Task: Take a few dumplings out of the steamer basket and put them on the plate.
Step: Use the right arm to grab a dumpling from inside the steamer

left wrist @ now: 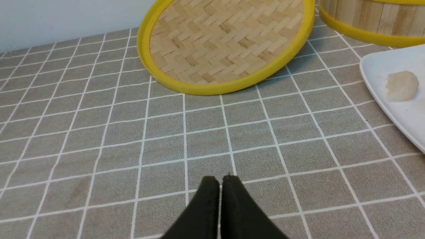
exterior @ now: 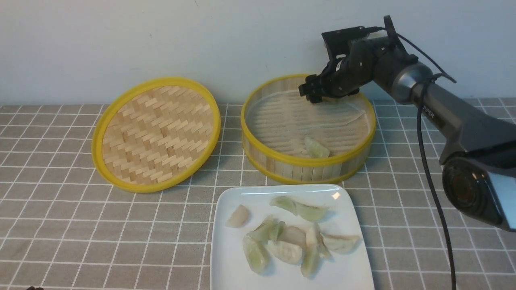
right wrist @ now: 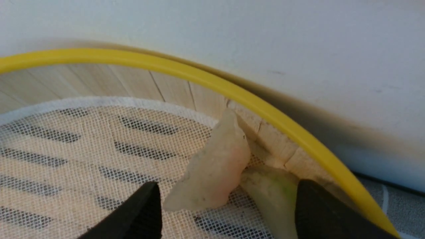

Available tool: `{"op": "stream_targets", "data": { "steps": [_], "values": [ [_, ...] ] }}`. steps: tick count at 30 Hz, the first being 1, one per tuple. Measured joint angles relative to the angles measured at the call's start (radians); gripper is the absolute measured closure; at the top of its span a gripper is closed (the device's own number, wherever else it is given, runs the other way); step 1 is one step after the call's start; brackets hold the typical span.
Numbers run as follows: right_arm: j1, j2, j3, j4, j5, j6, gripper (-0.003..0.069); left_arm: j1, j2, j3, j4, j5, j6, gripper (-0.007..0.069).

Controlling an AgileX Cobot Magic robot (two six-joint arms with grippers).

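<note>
One PIPER-marked arm [exterior: 451,117] over steamer basket [exterior: 306,169]

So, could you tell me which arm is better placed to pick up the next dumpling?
Right. The right gripper is open inside the steamer basket, fingers either side of a pinkish dumpling and a green dumpling at the wall. The left gripper is shut over the tablecloth, outside the basket.
</note>
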Motion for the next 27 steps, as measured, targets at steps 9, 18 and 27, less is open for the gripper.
{"op": "stream_targets", "data": {
  "steps": [9, 18, 27],
  "values": [
    [-0.008, 0.008, -0.03, 0.111, 0.053, -0.017, 0.0162, 0.0, 0.0, 0.0, 0.0, 0.0, 0.0, 0.0629],
    [0.005, 0.024, -0.221, 0.217, 0.328, -0.087, 0.0174, 0.0, 0.0, 0.0, 0.0, 0.0, 0.0, 0.0629],
    [0.004, 0.044, -0.239, 0.061, 0.296, -0.056, 0.0176, 0.0, 0.0, 0.0, 0.0, 0.0, 0.0, 0.0629]
  ]
}}
